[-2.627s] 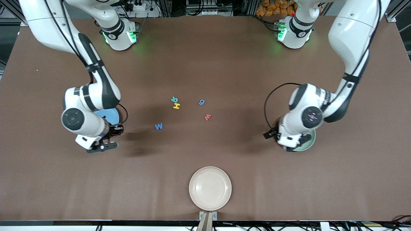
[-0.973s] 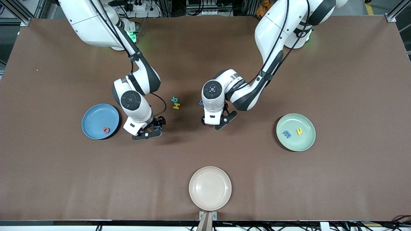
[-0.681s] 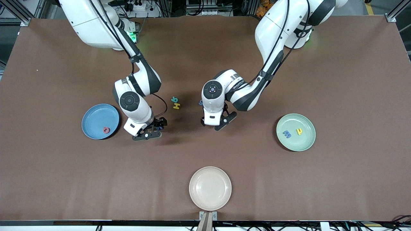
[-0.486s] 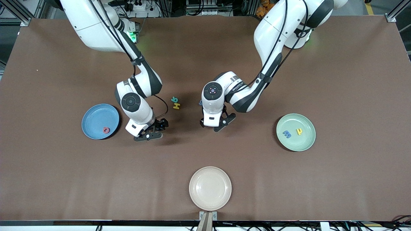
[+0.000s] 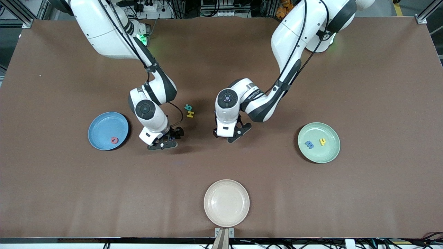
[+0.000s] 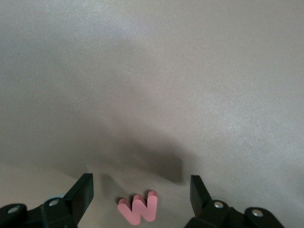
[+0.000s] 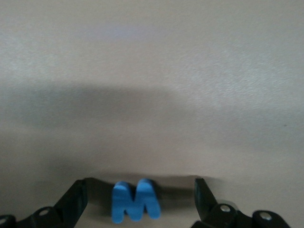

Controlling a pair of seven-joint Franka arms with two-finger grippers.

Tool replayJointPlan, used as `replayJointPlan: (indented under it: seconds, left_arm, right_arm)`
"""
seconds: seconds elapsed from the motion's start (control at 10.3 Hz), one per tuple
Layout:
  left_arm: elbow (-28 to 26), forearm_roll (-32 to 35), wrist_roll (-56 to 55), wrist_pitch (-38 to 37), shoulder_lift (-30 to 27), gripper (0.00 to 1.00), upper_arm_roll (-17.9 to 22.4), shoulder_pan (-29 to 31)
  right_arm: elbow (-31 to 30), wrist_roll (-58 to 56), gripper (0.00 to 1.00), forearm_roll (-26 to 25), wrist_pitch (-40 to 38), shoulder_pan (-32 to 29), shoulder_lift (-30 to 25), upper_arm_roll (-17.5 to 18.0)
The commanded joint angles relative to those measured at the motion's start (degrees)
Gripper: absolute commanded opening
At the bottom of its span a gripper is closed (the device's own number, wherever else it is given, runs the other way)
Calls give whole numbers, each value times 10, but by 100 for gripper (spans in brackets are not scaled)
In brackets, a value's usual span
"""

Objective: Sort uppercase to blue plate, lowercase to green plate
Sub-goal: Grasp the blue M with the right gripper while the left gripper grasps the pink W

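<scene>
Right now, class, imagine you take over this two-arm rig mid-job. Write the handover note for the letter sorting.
Right gripper: open, low over the table, straddling the blue angular letter; no grip yet.
Left gripper: open, straddling the red m in the same way.
Done: red round letter lies in the blue plate; blue m and small yellow letter lie in the green plate.
Left: blue angular letter, yellow H and teal letter, side by side mid-table, go to the blue plate; red m goes to the green plate.
</scene>
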Motion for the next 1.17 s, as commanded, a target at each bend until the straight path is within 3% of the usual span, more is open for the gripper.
replayJointPlan:
  seconds: [0.0, 0.29, 0.39, 0.49, 0.58, 1.07]
  left_arm:
    - [17, 15, -19, 2, 13, 87, 5, -8]
    - [18, 13, -26, 2, 14, 83, 5, -12]
    - [18, 13, -47, 2, 14, 82, 5, -12]
    - [18, 13, -50, 2, 14, 82, 5, -13]
    - [18, 13, -54, 2, 14, 82, 5, -13]
    - [17, 13, -110, 2, 14, 72, 5, -19]
  right_arm:
    - [-15, 10, 100, 8, 7, 6, -9, -2]
    - [-17, 10, 100, 8, 7, 6, -9, -2]
    - [-18, 10, 65, 8, 6, 5, -10, -2]
    - [-18, 11, 18, 9, 5, 5, -11, -2]
    - [-18, 10, 1, 8, 5, 5, -12, -2]
    - [-16, 2, 0, 8, 0, -1, -26, -2]
